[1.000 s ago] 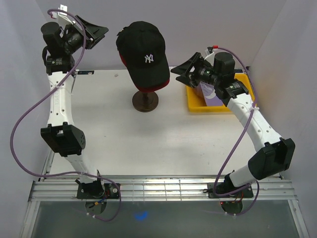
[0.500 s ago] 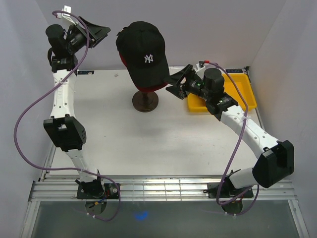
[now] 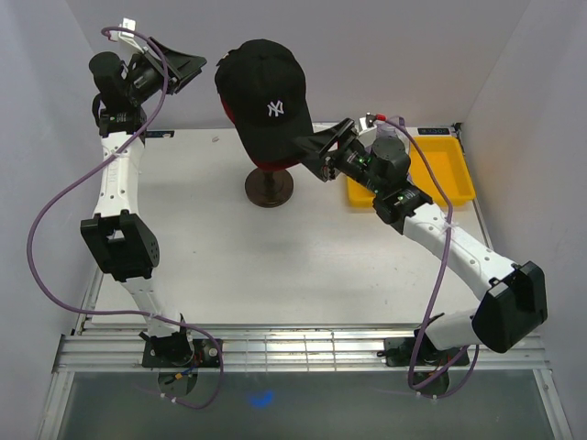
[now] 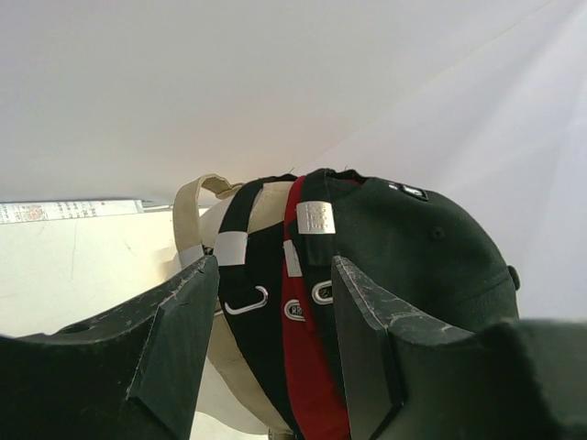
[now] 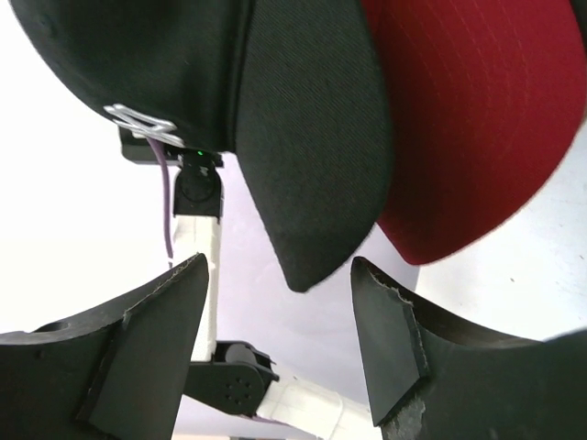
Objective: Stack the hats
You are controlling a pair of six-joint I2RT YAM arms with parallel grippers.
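Observation:
A stack of caps sits on the dark hat stand. The black cap with a white logo (image 3: 266, 96) is on top, and a red cap (image 3: 278, 165) shows under it. My left gripper (image 3: 188, 66) is open, just left of the stack and behind it. In the left wrist view (image 4: 275, 339) the jaws frame the caps' back straps: the black cap (image 4: 431, 261), the red cap (image 4: 307, 367) and another black cap (image 4: 248, 312). My right gripper (image 3: 316, 151) is open at the stack's right side. In the right wrist view (image 5: 280, 302) the black brim's tip (image 5: 312, 147) hangs between the fingers, untouched, with the red brim (image 5: 468, 119) beside it. A lavender cap is partly in view behind my right gripper.
The dark round stand (image 3: 269, 188) rests on the white table. A yellow bin (image 3: 445, 170) sits at the back right, partly behind my right arm. White walls close in the back and sides.
My right gripper has swung left from over the yellow bin to the caps' brims. My left gripper has shifted slightly toward the back of the stack. Both stayed open.

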